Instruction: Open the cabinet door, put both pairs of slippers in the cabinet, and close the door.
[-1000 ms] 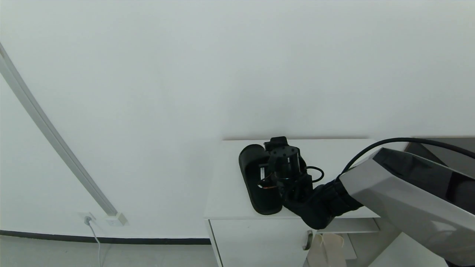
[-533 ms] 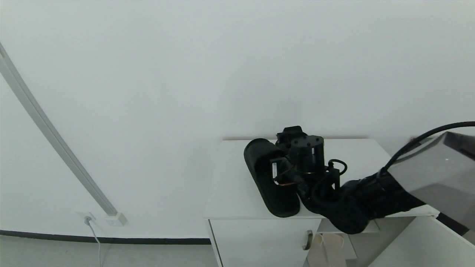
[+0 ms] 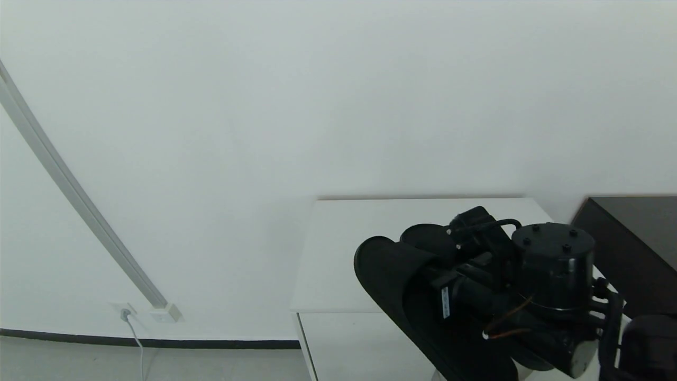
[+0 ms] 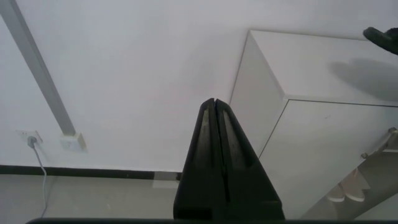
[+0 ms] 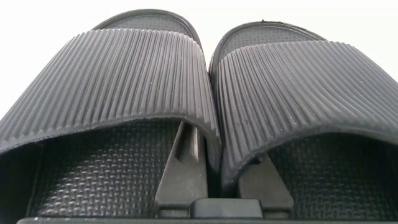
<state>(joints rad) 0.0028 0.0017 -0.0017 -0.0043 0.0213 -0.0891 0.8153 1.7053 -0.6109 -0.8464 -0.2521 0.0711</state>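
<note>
Pinched together in the right gripper (image 5: 217, 167), one finger under each strap — the black slippers (image 3: 391, 275), held off the top of the white cabinet (image 3: 338, 254) at its front edge. Squeezed tight on nothing, the left gripper (image 4: 214, 109), off toward the wall. Best to keep the clamp firm, lower toward the opening and slide in soles-down, clear of the handle (image 4: 387, 138). Glimpsed low beside that handle — a pale pair (image 4: 348, 190), seemingly shelved inside; hard to confirm.
</note>
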